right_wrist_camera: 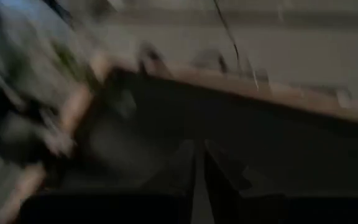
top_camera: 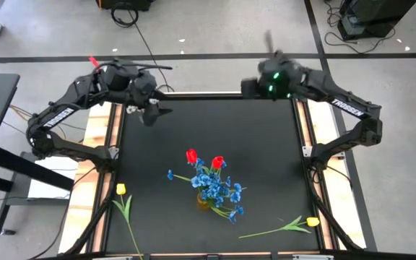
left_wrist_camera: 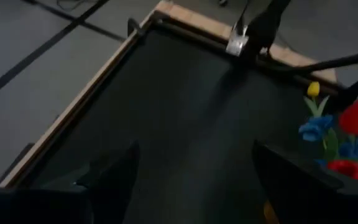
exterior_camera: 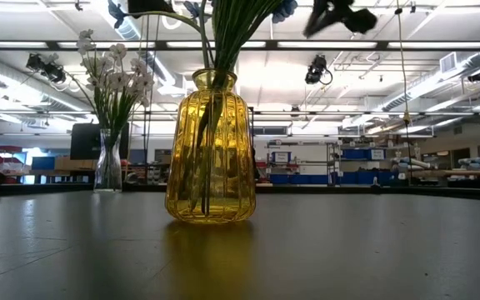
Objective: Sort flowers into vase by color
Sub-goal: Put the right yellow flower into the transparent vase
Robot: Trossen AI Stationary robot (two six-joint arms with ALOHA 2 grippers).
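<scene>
Nearest the front edge of the tabletop [top_camera: 266,137], two yellow tulips lie flat: one [top_camera: 121,190] at the left, one [top_camera: 312,222] at the right. Mid-table stands the yellow vase [exterior_camera: 211,150], holding blue sprays [top_camera: 219,191] and two red tulips [top_camera: 191,155]. Farther back, a clear vase [exterior_camera: 107,162] holds white sprays [exterior_camera: 115,75]. At the back left, the left end effector [top_camera: 154,114] hovers, fingers spread and empty. At the back right, the right end effector [right_wrist_camera: 199,177] hovers with fingers pressed together.

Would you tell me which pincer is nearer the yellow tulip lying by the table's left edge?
Left. The left pincer hovers open over the back-left; the right pincer is at the far back-right from that yellow tulip.
</scene>
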